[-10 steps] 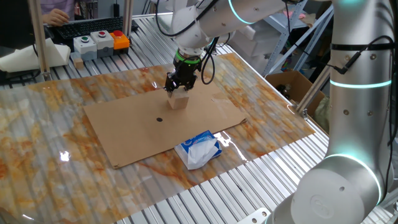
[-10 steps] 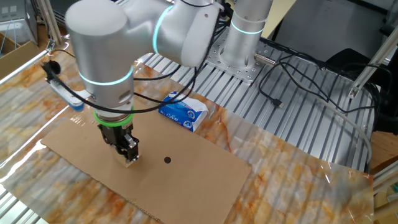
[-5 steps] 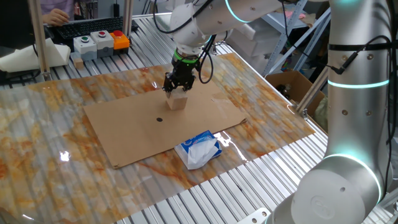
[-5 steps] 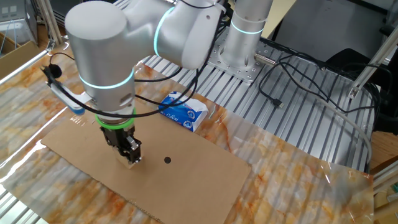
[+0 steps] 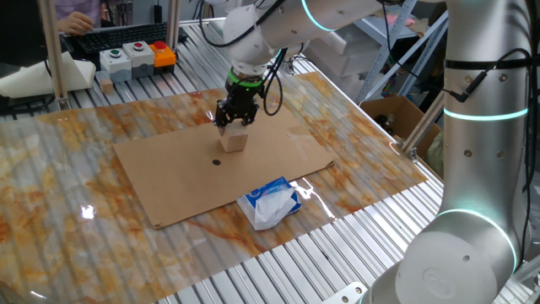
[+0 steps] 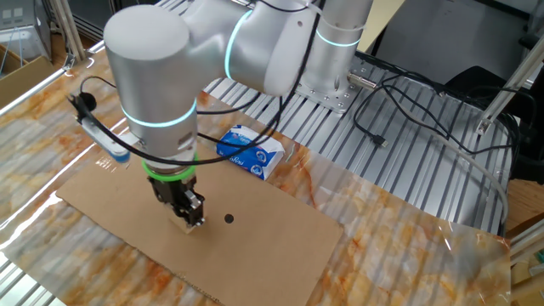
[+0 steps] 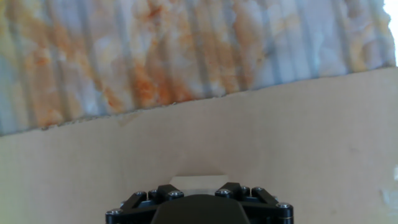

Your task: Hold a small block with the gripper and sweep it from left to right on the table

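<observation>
Gripper (image 5: 231, 127): clamped on block (image 5: 234, 139), block resting on cardboard (image 5: 169, 181). Dark dot (image 5: 216, 163) at block's 8 o'clock. Packet (image 5: 270, 203) at 5 o'clock.

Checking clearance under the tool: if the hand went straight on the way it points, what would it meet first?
The hand points down, shut on the small block. Straight on, the block would press into the cardboard sheet; whether it already touches is unclear.

The small pale tan wooden block (image 5: 234, 140) sits upright, clamped in the claw (image 5: 232, 125), on the cardboard sheet (image 5: 169, 181).
</observation>
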Controlling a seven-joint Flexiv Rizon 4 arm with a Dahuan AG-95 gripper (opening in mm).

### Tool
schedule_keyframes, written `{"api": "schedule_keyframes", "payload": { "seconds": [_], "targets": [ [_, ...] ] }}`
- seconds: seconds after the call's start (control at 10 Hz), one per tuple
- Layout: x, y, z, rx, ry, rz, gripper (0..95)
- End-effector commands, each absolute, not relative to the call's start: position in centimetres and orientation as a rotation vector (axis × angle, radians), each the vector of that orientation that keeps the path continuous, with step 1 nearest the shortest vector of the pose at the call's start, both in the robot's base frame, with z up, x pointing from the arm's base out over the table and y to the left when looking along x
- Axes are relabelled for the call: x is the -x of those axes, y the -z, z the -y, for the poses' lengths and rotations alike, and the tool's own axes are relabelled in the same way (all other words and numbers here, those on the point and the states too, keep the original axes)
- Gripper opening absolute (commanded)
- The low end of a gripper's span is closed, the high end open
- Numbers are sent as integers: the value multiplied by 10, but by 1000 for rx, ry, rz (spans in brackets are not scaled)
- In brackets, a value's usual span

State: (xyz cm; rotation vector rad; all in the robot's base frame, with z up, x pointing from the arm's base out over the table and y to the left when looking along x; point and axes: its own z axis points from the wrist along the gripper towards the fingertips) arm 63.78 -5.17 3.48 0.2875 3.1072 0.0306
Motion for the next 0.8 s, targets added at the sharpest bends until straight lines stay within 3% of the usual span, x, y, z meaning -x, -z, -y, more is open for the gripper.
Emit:
{"api": "schedule_keyframes", "payload": {
  "seconds": [0.1,0.8],
  "targets": [
    [-633,-32,44,-337,-20,-3100,0],
    [-624,-31,1,-492,15,-3095,0]
  ]
}}
